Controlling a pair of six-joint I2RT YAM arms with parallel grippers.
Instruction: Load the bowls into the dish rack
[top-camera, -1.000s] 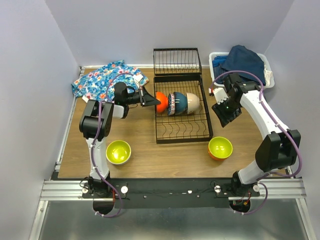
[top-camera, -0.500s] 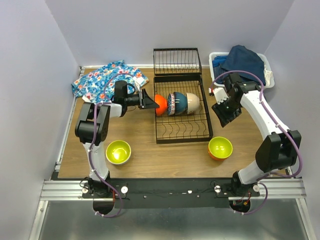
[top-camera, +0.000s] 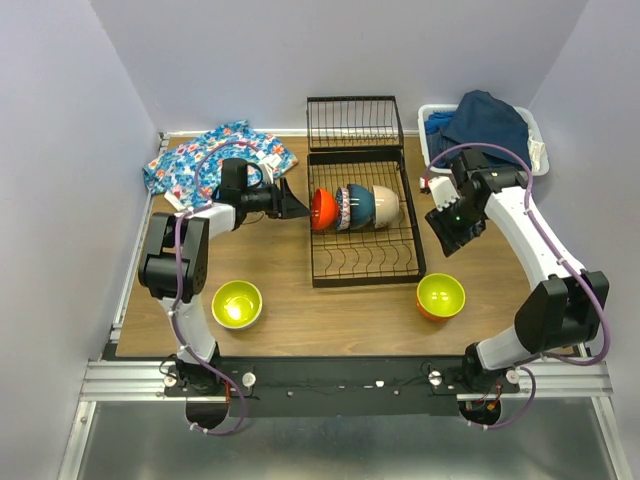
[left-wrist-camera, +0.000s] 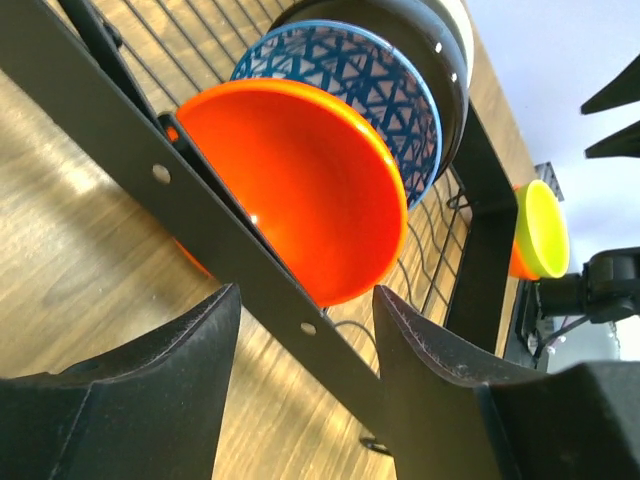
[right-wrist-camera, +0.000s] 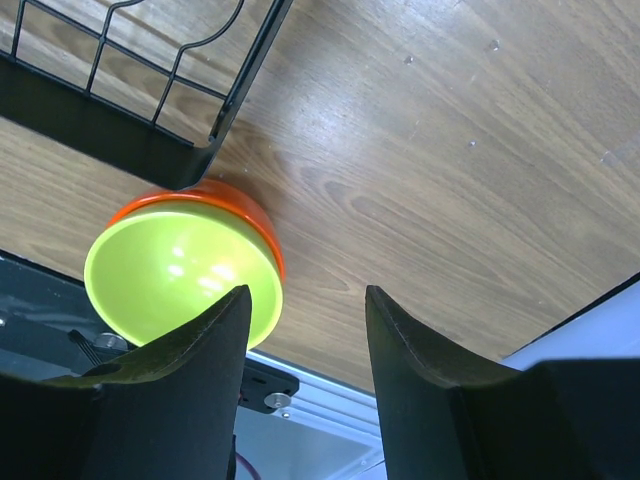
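Observation:
The black wire dish rack (top-camera: 365, 265) holds a row of bowls on edge: red-orange (top-camera: 323, 209), blue-white patterned (top-camera: 342, 207), dark blue (top-camera: 360, 205) and beige (top-camera: 387, 206). My left gripper (top-camera: 292, 205) is open just left of the rack, apart from the red-orange bowl (left-wrist-camera: 300, 190), with the rack's side rail (left-wrist-camera: 250, 260) crossing between its fingers. A yellow-green bowl (top-camera: 237, 304) sits on the table at the near left. An orange bowl with a lime-green inside (top-camera: 440, 296) sits by the rack's near right corner. My right gripper (top-camera: 452, 232) hangs open and empty above the bare table behind that bowl (right-wrist-camera: 170, 265).
A floral cloth (top-camera: 215, 160) lies at the back left. A white bin of blue clothes (top-camera: 485, 125) stands at the back right. The rack's hinged wire panel (top-camera: 354, 122) lies flat behind it. Walls close in on both sides.
My left gripper opened, let go of the red-orange bowl and drew back to the left. The bowl stays on edge in the rack. The right arm barely moved.

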